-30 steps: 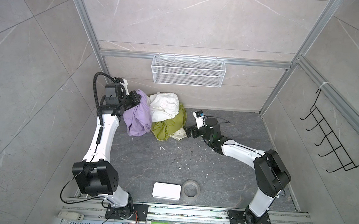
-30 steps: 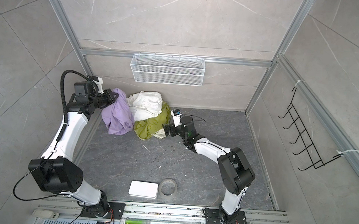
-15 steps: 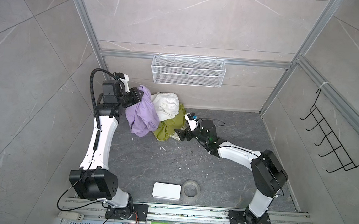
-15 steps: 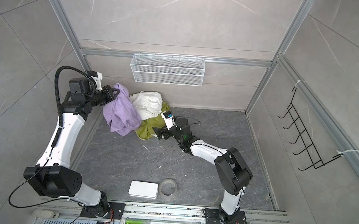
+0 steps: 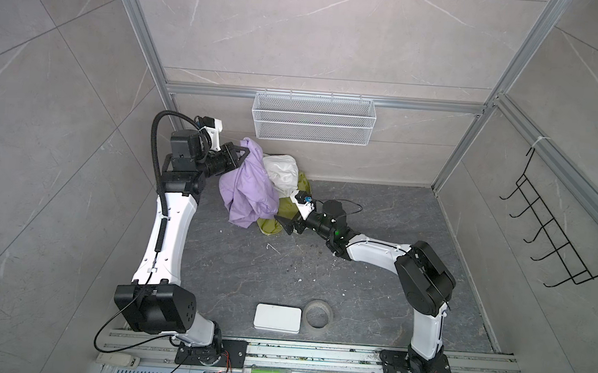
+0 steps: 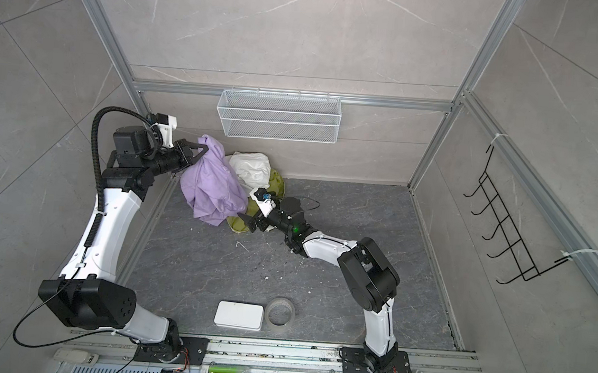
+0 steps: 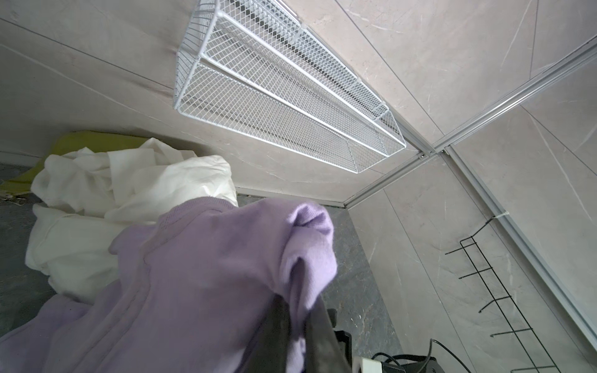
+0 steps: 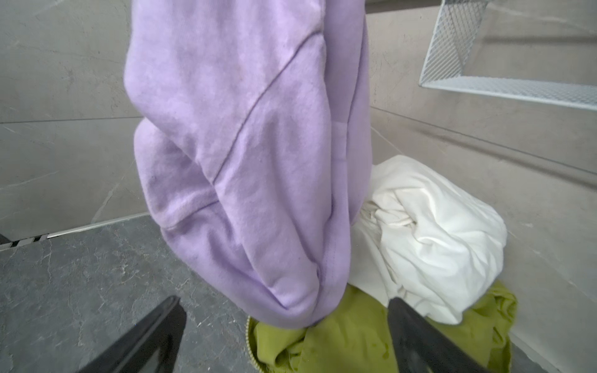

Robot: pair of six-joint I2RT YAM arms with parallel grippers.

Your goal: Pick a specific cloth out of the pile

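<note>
- two arms work at the back wall; the left gripper point(image 5: 245, 153) is clenched on the top end of the lavender cloth point(image 5: 250, 191), raised near the back-left corner.
- left wrist view: both dark fingers point(image 7: 281, 332) pinch a bunched fold of the purple fabric.
- the lavender cloth hangs down from that grip in a long drape, just left of the pile point(image 5: 285, 181) and overlapping its near edge.
- the pile sits against the back wall under the wire basket point(image 5: 312, 123): white cloth point(image 5: 281, 166) on top, olive-green cloth point(image 5: 269, 225) beneath and in front.
- right wrist view: the drape's lower end reaches the olive-green cloth; cannot tell whether it touches.
- the right gripper point(image 5: 285, 225) sits low over the floor point(image 5: 396, 219), its jaws spread wide and grasping nothing, pointed at the drape's lower end.
- front of floor: white box point(image 5: 277, 318), with a tape ring point(image 5: 318, 314) just beside it.
- right wall: black hook rack point(image 5: 553, 241).
</note>
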